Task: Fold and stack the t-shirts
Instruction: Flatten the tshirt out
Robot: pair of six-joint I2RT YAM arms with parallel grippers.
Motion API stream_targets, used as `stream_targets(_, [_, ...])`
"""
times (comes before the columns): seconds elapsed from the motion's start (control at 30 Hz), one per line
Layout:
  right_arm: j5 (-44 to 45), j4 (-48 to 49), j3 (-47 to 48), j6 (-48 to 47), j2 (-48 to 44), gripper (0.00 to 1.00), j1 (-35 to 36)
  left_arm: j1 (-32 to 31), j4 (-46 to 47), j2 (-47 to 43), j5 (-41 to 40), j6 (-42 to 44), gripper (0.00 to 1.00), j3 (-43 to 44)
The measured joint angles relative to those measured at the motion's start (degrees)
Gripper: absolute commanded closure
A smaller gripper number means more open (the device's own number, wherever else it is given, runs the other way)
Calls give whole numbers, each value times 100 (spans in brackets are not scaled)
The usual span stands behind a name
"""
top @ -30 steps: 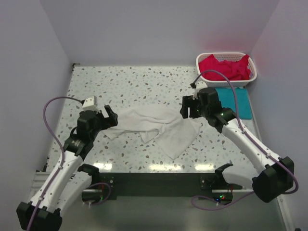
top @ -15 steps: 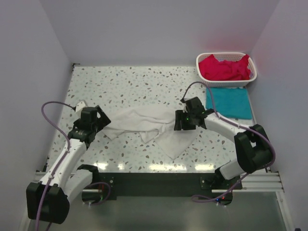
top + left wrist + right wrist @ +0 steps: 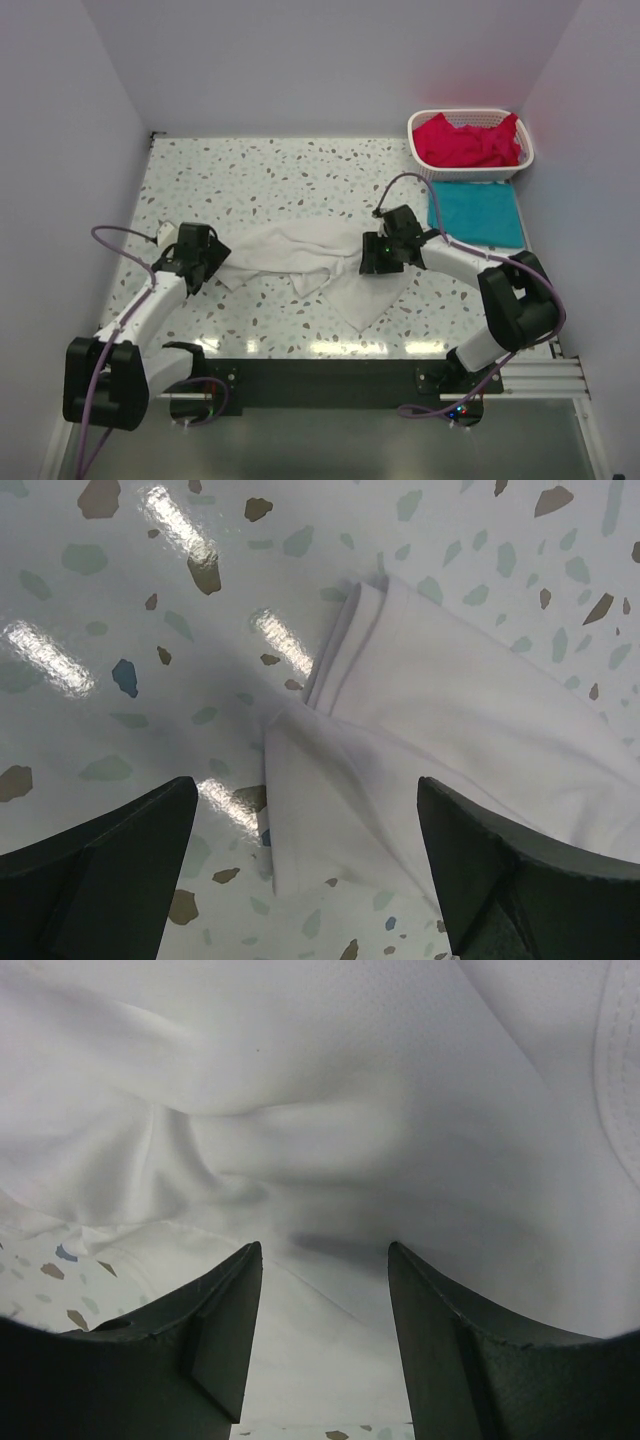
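A white t-shirt (image 3: 310,262) lies crumpled across the middle of the table. My left gripper (image 3: 203,258) is open, low over the shirt's left end; in the left wrist view its fingers (image 3: 110,855) straddle a folded sleeve edge (image 3: 340,770). My right gripper (image 3: 377,253) is open, low over the shirt's right part, its fingers (image 3: 200,1330) either side of wrinkled white fabric (image 3: 330,1160). A teal t-shirt (image 3: 476,213) lies folded flat at the right. Red-pink t-shirts (image 3: 465,140) fill the basket.
The white lattice basket (image 3: 520,170) stands at the back right corner, just behind the teal shirt. The speckled table (image 3: 270,175) is walled at the back and both sides. The arm bases sit on the black bar at the near edge.
Both arms have lowered and reached in to the white shirt: the left gripper to its left end, the right gripper leftward onto its right part. The shirt has hardly shifted.
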Motion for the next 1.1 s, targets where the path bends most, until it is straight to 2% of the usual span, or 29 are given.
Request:
stream_targets(0.13, [-4, 50, -85, -2, 0, 43, 0, 0, 2, 107, -11, -332, 8, 42])
stream_targets(0.37, [-22, 74, -98, -7, 0, 43, 0, 0, -37, 542, -85, -656, 22, 514])
stream_targets(0.8, [-168, 223, -138, -7, 4, 43, 0, 9, -50, 1104, -127, -914, 35, 675])
stream_targets(0.97, [-164, 260, -140, -4, 15, 43, 0, 9, -48, 1204, -203, -977, 49, 684])
stream_targets(1.1, [-164, 297, -140, -2, 42, 45, 0, 9, -37, 1231, -313, -994, 68, 684])
